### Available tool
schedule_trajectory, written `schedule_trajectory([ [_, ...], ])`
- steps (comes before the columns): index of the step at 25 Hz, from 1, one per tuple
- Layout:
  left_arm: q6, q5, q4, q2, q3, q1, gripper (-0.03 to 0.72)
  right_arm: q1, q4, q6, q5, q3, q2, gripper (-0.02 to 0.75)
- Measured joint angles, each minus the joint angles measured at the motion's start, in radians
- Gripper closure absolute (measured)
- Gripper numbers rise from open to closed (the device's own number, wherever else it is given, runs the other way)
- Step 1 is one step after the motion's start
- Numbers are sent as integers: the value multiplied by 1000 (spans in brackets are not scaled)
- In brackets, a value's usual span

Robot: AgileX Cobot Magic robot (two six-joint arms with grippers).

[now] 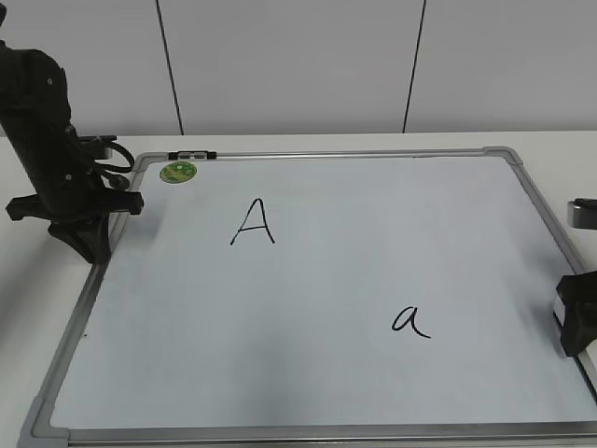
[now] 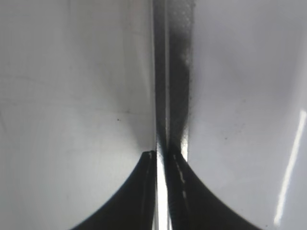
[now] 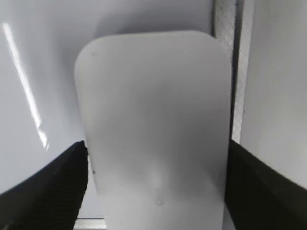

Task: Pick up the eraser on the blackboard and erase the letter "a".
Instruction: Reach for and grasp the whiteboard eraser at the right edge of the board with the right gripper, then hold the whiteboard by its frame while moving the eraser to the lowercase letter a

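R wrist view: my right fingers (image 3: 156,191) are straddling the eraser (image 3: 153,124), one each side, about to close on its flanks so I can lift it. It's lying by the blackboard's (image 1: 373,252) right frame. Ext view: letter "a" (image 1: 410,321) is sitting lower right, near me. L fingers (image 2: 163,160) are resting together on the frame, upper left, parked clear.

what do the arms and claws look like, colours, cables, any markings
Both are matte black. The left arm is bulky, with small screw heads, a looped black cable and a broad wrist bracket. The left claw and right claw have dark, tapering curved fingers. No markings show.
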Motion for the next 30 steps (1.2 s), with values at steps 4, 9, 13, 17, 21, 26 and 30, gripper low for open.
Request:
schedule_trajectory([
  [4, 0, 0, 0, 0, 0, 0, 647, 0, -2, -3, -2, 0, 16, 121],
  [9, 0, 0, -1, 0, 0, 0, 647, 0, -6, -3, -4, 0, 19, 184],
  [13, 0, 0, -1, 0, 0, 0, 647, 0, -10, -9, -4, 0, 19, 209],
  [17, 0, 0, -1, 0, 0, 0, 647, 0, -10, -9, -4, 0, 19, 212],
  [21, 0, 0, -1, 0, 0, 0, 647, 0, -10, -9, -4, 0, 19, 213],
  [26, 0, 0, -3, 0, 0, 0, 647, -2, 41, -9, 1, -1, 20, 213],
  [30, 0, 0, -5, 0, 0, 0, 647, -2, 84, -8, 84, -46, 29, 213],
])
